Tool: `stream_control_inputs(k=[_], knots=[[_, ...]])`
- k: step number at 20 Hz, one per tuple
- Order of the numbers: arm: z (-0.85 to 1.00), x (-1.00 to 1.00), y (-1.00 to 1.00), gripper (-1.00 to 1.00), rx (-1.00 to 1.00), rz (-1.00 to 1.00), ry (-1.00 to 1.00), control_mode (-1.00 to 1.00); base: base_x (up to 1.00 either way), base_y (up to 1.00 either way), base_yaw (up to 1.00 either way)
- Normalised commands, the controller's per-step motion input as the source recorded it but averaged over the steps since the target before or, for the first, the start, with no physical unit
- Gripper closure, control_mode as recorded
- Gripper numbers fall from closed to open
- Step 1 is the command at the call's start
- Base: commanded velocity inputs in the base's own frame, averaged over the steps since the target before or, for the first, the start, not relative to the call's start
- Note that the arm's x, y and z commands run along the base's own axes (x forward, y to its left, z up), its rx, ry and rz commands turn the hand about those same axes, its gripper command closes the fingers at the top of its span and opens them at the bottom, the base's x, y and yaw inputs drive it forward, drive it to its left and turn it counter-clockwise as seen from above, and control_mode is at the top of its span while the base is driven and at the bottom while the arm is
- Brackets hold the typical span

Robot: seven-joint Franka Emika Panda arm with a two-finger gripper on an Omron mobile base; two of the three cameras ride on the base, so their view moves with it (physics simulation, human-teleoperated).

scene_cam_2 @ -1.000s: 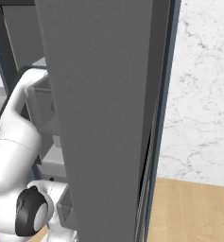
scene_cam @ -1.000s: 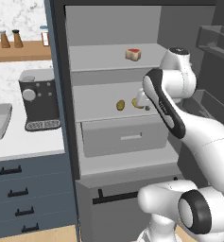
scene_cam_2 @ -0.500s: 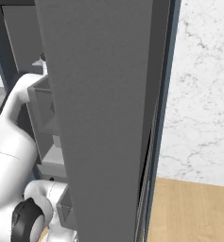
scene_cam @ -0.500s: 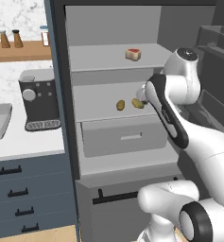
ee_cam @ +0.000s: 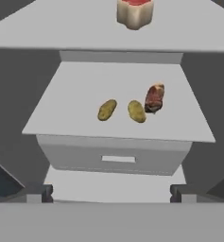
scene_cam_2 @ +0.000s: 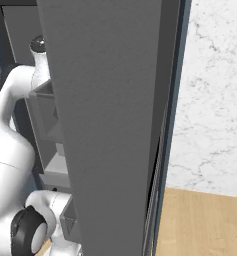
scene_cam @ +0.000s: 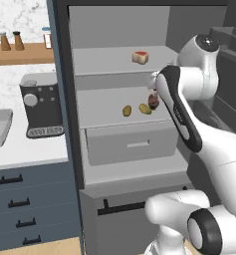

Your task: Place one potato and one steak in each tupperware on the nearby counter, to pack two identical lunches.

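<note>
While the gripper [ee_cam: 111,194] is held wide open and empty, two potatoes [ee_cam: 107,109] and a steak [ee_cam: 154,98] are seen near the fridge shelf's [ee_cam: 61,108] front edge, so nothing is judged packed yet.

Black and grey coffee machine [scene_cam: 41,105] standing on the white surface left of the open grey fridge [scene_cam: 119,74], a pale sink basin [scene_cam: 0,127] just beside it. Two dark-capped brown shakers [scene_cam: 12,41] side by side on a wooden wall shelf [scene_cam: 17,54] above. Grey pull-out fridge drawer [ee_cam: 117,158] closed under the middle shelf; light wooden floor [scene_cam_2: 205,225] below a white marble-look wall [scene_cam_2: 215,90].
</note>
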Motion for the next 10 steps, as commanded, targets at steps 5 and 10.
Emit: stream_control_inputs(k=[5, 10], knots=[[0.38, 0.24, -0.03, -1.00, 0.03, -0.07, 0.00, -1.00, 0.00, 0.00, 0.00], [0.08, 0.57, -0.05, -1.00, 0.02, -0.06, -0.02, -1.00, 0.00, 0.00, 0.00]])
